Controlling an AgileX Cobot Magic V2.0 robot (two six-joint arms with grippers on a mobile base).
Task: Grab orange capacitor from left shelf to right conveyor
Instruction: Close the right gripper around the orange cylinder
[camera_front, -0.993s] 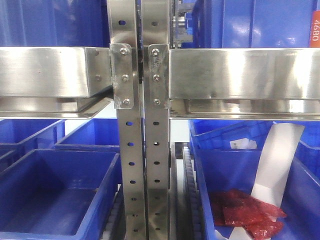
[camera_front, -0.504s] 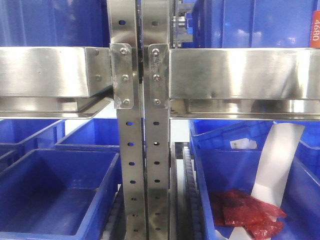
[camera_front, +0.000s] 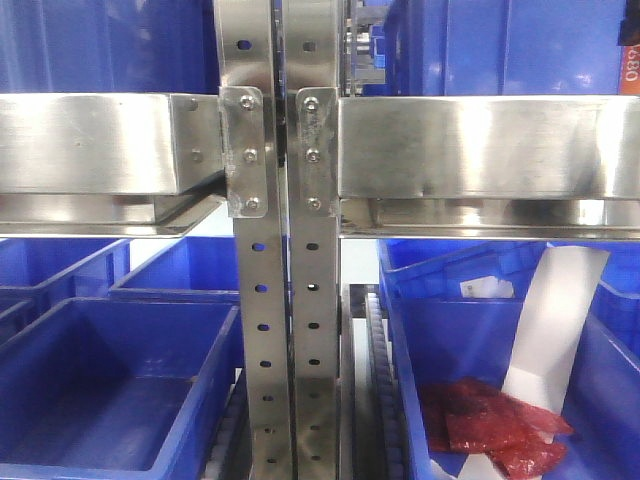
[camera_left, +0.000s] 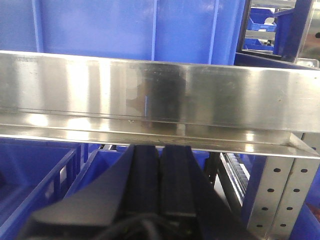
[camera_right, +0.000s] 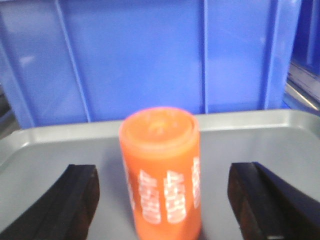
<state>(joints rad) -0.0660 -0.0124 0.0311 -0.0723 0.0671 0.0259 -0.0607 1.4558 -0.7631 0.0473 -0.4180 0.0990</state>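
Observation:
The orange capacitor (camera_right: 161, 172), a cylinder with white lettering, stands upright on a grey tray surface (camera_right: 260, 135) in the right wrist view. My right gripper (camera_right: 162, 200) is open, its two black fingers (camera_right: 75, 200) well apart on either side of the capacitor, not touching it. My left gripper (camera_left: 160, 172) is shut and empty, its black fingers (camera_left: 145, 175) pressed together just below a steel shelf rail (camera_left: 160, 100). The capacitor and part of my right gripper show at the top right edge of the front view.
A blue bin wall (camera_right: 150, 55) rises behind the tray. The front view shows steel shelf uprights (camera_front: 285, 330), a horizontal steel rail (camera_front: 480, 145), an empty blue bin (camera_front: 110, 390) at lower left and a blue bin with red packets (camera_front: 490, 420) and white paper at lower right.
The front view has barely changed; only my black right gripper has come into view over the orange capacitor at the top right edge.

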